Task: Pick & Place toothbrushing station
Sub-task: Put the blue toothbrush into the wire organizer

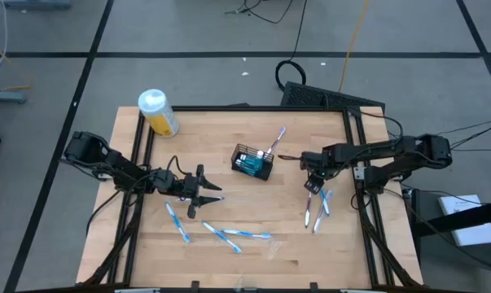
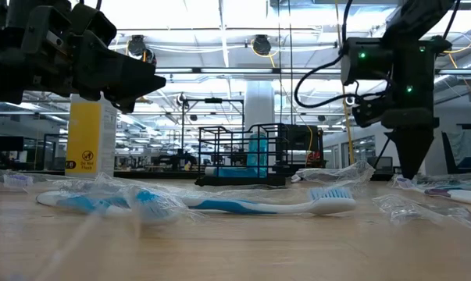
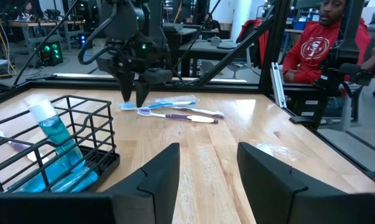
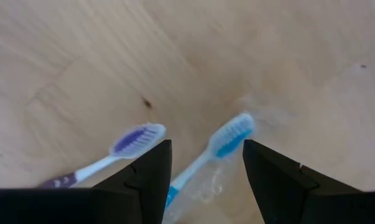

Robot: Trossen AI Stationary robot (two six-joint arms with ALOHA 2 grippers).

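Note:
The black wire basket (image 1: 252, 161) stands near the table's middle, with a teal tube (image 3: 53, 146) leaning inside it and one toothbrush (image 1: 275, 140) sticking out over its far right rim. My right gripper (image 4: 207, 149) points down, open, just above two toothbrushes lying flat on the table: a blue-headed one (image 4: 232, 137) under the gap between its fingers and a purple-headed one (image 4: 136, 139) beside it. My left gripper (image 1: 215, 196) hovers level and open, left of and nearer than the basket. Three more toothbrushes (image 1: 221, 234) lie near the front edge.
A yellow bottle with a white cap (image 1: 158, 112) stands at the far left corner. Clear plastic wrappers (image 2: 407, 204) lie among the brushes. Black frame rails (image 1: 361, 163) run along both table sides. A person in a red top (image 3: 321, 43) sits beyond the table's right edge.

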